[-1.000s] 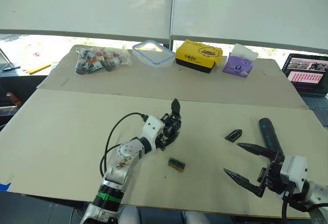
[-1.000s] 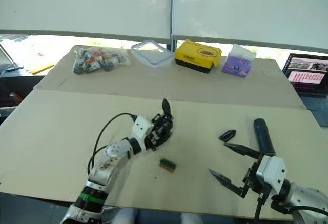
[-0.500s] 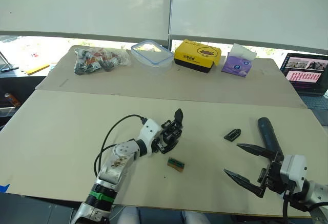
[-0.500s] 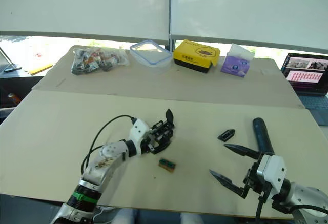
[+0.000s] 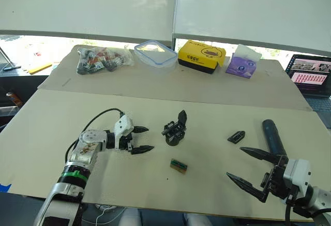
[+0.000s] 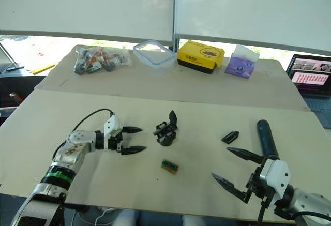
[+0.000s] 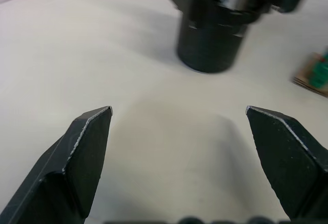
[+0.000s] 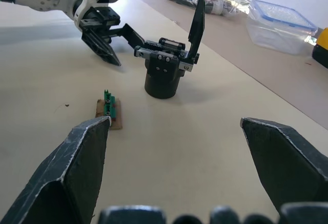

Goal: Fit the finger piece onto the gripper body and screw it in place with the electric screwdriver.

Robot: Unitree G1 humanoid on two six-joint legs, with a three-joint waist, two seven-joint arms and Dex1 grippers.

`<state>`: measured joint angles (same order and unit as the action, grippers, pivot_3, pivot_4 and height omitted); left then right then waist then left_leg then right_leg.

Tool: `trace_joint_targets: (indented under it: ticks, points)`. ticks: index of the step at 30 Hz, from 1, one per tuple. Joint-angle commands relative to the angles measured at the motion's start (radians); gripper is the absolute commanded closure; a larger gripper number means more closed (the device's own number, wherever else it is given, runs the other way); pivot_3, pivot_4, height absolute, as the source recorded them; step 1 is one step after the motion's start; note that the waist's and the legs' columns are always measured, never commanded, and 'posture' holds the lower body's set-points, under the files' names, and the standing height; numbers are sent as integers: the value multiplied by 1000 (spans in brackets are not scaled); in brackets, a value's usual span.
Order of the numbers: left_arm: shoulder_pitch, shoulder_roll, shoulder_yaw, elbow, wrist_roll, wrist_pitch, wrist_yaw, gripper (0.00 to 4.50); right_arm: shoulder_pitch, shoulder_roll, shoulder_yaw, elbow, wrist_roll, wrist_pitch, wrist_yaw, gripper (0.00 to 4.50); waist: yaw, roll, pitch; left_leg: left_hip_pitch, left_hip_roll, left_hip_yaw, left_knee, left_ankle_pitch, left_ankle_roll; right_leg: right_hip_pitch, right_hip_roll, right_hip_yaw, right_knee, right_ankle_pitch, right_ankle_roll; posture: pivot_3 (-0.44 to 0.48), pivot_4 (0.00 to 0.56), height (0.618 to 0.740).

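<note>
The gripper body [image 5: 175, 131] stands upright on the surface [image 5: 62, 117], its one finger pointing up. Just to its left the left hand [image 5: 143, 139] gapes wide, empty. To its right lie the finger piece [image 5: 236, 136], then the electric screwdriver [image 5: 272, 136]; the right hand [image 5: 246, 167], wide and empty, hovers near the screwdriver.

Between the right tool's [image 8: 174, 170] wide-spread black fingers, the gripper body [image 8: 166, 67] stands upright on the beige surface [image 8: 215, 147] with its one finger pointing up, a small green-and-brown block [image 8: 109, 109] lying near it and the left tool [image 8: 110, 42] gaping just beyond.
</note>
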<state>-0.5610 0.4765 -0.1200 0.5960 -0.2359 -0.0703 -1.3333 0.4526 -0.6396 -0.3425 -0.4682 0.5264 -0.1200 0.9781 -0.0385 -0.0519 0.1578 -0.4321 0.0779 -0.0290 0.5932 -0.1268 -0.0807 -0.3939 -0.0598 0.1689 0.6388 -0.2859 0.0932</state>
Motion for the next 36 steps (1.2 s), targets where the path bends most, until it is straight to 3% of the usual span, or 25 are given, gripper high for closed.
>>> trace_joint_targets:
  ticks: [1, 7, 16, 20, 22, 23, 28, 31, 36]
  points:
    - [-105, -56, -12, 127, 15, -117, -67, 82, 3, 1, -30, -31, 7, -9, -9, 0, 1, 0, 0, 0, 0, 0, 0, 0, 0, 0, 0, 0, 0, 0, 0, 0, 150, 740]
    - [-226, -145, -31, 343, 82, -230, -70, 82, 35, 12, -44, -56, 5, -11, -20, 0, -7, 0, 0, 0, 0, 0, 0, 0, 1, 0, 0, 0, 1, 0, 1, 0, 150, 740]
    - [-282, -206, -27, 455, 122, -274, -87, 82, 42, 31, -44, -60, -14, -24, -41, 0, -6, 0, 0, 1, 0, -1, 0, 0, 1, 1, 1, 0, 2, 0, 1, 0, 150, 740]
    - [-255, -237, -10, 400, 91, -253, -102, 1214, 22, 37, -30, -46, -28, -28, -44, 0, -5, 0, 0, 0, 0, -1, 0, 0, 1, 1, 0, 0, 2, 0, 1, 0, 150, 740]
    - [-215, -251, -1, 344, 75, -234, -91, 2110, 13, 40, -22, -39, -35, -30, -43, 0, -6, 0, 0, 0, 0, -1, 0, 0, 1, 1, 1, 0, 2, 0, 1, 0, 150, 740]
    - [-190, -258, 3, 309, 70, -226, -74, 2198, 10, 42, -19, -35, -38, -31, -41, 0, -7, 0, 0, 0, 0, -1, 0, 0, 1, 1, 1, 0, 2, 0, 1, 0, 150, 740]
    - [-19, -270, 25, -7, 77, -122, 145, 2196, -1, 42, -9, -27, -43, -33, -29, 0, -5, 0, 0, 1, 0, -1, 0, 0, 1, 2, 0, 0, 3, 0, 2, 0, 150, 740]
    - [104, -280, 43, -317, 93, 114, 365, 2196, 6, 40, -10, -24, -40, -34, -17, 0, -6, 1, 0, 1, 0, -1, 0, 0, 1, 2, 0, 0, 3, 0, 2, 0, 150, 740]
    - [213, -292, 9, -625, 111, 397, 553, 2196, 2, 36, -6, -12, -33, -32, 0, 0, -5, 1, 1, 1, 0, -1, 0, 0, 1, 1, 0, 0, 3, -1, 2, 0, 150, 740]
